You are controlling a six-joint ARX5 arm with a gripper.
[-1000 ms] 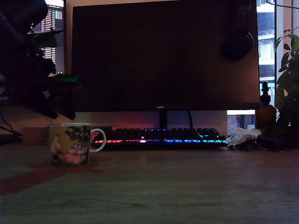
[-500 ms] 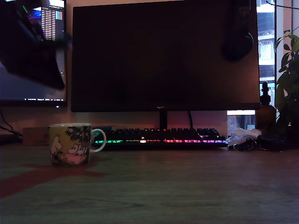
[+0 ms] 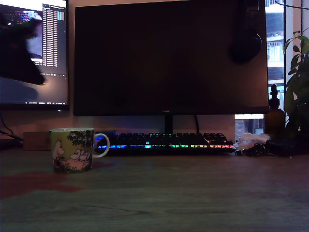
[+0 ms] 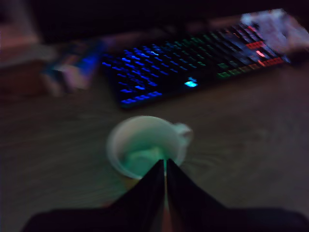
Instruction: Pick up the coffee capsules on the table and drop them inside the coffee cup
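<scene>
Showing glossy round coffee cup (image 3: 72,149) on wood-grain table (image 3: 193,193), hand (image 4: 164,169) pinched together

Printed coffee cup (image 3: 72,149) on the table (image 3: 183,193), lit keyboard (image 3: 166,143) behind, dark monitor (image 3: 169,58) above.

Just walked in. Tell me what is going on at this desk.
A single robot arm's dark gripper hangs up and to the left of the yellow-green cartoon-print ceramic mug, which stands on the brown wood-grain desk in front of a rainbow-lit black keyboard. In the wrist view the fingers are pressed together with only a thin slit between them, and nothing shows held there. A pale shape lies inside the mug, too blurred to identify. No loose cream capsules show on the desk.
</scene>
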